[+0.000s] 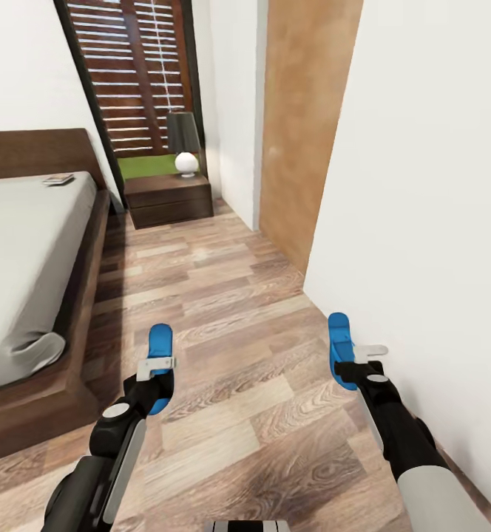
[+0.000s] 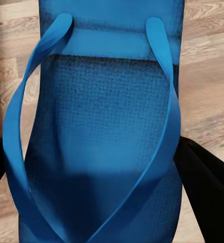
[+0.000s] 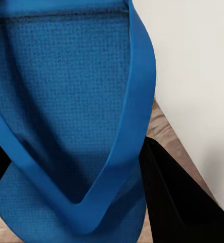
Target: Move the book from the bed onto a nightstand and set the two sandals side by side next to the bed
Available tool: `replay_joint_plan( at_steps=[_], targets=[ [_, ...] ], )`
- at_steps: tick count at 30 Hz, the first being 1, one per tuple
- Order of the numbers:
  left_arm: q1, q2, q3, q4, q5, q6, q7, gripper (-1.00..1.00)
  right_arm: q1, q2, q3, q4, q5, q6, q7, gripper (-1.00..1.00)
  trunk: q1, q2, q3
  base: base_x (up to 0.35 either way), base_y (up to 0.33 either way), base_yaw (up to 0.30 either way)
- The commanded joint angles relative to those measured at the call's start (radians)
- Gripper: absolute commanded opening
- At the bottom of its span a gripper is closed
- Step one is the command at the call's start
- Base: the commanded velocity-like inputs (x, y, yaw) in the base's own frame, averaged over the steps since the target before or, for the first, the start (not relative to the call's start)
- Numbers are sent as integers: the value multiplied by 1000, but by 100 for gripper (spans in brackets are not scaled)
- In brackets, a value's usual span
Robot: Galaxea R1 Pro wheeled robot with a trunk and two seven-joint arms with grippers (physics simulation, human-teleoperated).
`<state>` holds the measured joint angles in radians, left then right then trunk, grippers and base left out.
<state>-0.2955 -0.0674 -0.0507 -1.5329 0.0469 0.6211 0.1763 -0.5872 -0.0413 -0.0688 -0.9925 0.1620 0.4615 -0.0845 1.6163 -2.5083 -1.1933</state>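
Each pincer holds a sandal point(image 1: 159, 347) with its heel toward the nightstand point(image 1: 168, 198)

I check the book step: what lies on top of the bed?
The book lies on the bed near the headboard. The mattress part beyond the picture's edge cannot be seen.

Head camera sits high, facing forward and down along the wood floor point(image 1: 223, 310) toward the window point(image 1: 138, 74), with the bed point(image 1: 24, 251) left and the wall point(image 1: 430, 222) right. Each wrist camera looks along its gripper at very close range onto a blue sandal, left sandal point(image 2: 99, 131), right sandal point(image 3: 66, 116). All three views share the sandals and floor.
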Motion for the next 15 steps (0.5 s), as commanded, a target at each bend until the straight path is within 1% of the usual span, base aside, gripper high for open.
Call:
replay_joint_plan(
  at_steps=[1,9,11,15],
  targets=[
    [-1,0,-1,-1,4,5,6,-100,0,0,1,-2,7,6,-1,-100,0,0,-1,335,0,36],
    [-1,0,-1,-1,4,5,6,-100,0,0,1,-1,7,5,0,-100,0,0,-1,335,0,17],
    [-1,0,-1,-1,4,5,6,-100,0,0,1,0,7,5,0,-100,0,0,-1,335,0,159],
    [-1,0,-1,-1,4,5,6,-100,0,0,1,0,7,6,0,-100,0,0,-1,335,0,245]
  ],
)
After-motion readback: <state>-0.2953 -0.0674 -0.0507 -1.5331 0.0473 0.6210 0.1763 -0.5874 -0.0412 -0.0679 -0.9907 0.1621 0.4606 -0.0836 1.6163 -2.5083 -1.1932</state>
